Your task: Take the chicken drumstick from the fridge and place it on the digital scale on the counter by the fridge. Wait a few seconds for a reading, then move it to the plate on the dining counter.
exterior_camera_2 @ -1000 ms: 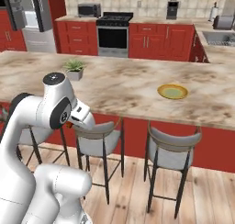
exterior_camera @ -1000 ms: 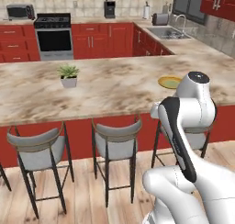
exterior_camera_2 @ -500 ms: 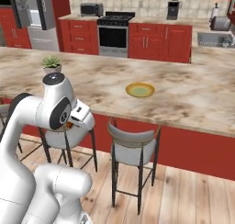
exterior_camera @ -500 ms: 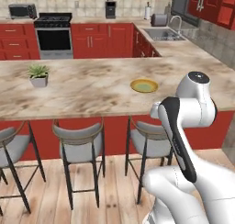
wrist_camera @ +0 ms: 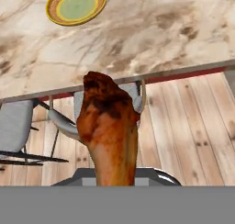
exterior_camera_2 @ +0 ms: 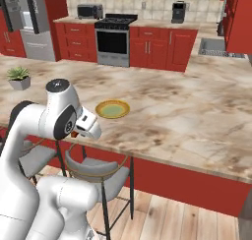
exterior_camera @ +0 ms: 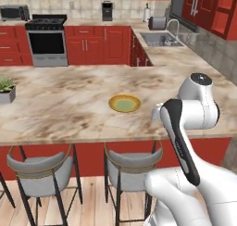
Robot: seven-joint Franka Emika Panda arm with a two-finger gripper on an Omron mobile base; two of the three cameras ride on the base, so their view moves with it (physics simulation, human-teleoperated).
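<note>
The pincer [wrist_camera: 112,184] is closed tight on the chicken drumstick [wrist_camera: 109,131]. The fat brown end of the drumstick sticks up and away from the hand, and the thin end goes down between the two tips, so the tips themselves are hidden behind the meat. In the right base view a small bit of brown shows just under the white hand, near the edge of the counter.

The drumstick is not over the counter. In the hand view, below it are the wood floor [wrist_camera: 183,126] and the grey seat of a stool [wrist_camera: 13,124].

The plate [exterior_camera: 124,103] is round and yellow with a pale green middle. It lies flat on the dining counter [exterior_camera: 60,104], about midway between the front and back edges. In the hand view the plate is far up at the top, well apart from the drumstick. Nothing is on the plate.

A small green plant [exterior_camera_2: 19,77] in a grey pot stands on the same counter, far off to the left of the plate.
</note>
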